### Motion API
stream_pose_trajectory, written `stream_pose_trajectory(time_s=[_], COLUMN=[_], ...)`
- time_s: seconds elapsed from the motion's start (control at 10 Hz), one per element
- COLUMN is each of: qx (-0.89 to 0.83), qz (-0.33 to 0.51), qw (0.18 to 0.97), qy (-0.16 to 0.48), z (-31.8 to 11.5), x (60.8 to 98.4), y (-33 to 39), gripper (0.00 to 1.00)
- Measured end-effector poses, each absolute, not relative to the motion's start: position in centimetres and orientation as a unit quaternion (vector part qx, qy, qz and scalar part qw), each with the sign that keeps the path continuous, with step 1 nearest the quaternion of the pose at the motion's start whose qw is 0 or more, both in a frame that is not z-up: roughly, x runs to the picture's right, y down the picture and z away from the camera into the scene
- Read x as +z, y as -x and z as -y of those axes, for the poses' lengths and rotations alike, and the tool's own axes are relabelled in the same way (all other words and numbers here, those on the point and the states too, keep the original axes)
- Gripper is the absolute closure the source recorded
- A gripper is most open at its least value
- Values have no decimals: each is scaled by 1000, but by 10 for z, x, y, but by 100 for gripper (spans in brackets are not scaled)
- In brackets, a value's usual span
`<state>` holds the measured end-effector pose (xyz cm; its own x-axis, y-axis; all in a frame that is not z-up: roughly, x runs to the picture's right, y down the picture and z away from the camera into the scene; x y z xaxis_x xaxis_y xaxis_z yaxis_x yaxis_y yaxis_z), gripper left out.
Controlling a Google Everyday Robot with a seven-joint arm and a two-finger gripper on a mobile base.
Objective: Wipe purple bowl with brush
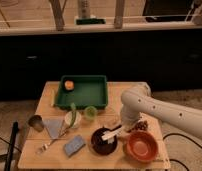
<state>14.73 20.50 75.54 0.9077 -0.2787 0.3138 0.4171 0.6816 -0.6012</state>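
Observation:
The purple bowl (102, 141) sits near the table's front edge, left of the orange-red bowl (142, 145). The pale brush (112, 134) lies slanted across the purple bowl's right half, with its head down inside the bowl. Its handle runs up and right into my gripper (125, 128), which hangs at the bowl's right rim below the white arm (144, 106) and is shut on the handle.
A green tray (82, 92) holding an orange (69, 85) stands at the back. In front of it are a pale green cup (90, 113), a white dish (71, 118), a metal cup (36, 122), a grey cloth (53, 127), a fork (48, 145) and a blue-grey sponge (74, 145).

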Motion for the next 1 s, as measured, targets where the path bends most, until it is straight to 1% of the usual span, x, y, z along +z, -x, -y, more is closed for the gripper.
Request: stream_pose_trajectory(time_s=[0.3,0.6,0.8,1.0], qx=[-211,-247,-259,-255], qz=[103,122,137,141], qw=[907,893,885,884], qy=[350,355,362,366], z=[-196,-198,-211,-223], x=[760,764,754,741], y=[-134,-100,-91,-102], gripper=[100,100,100,100])
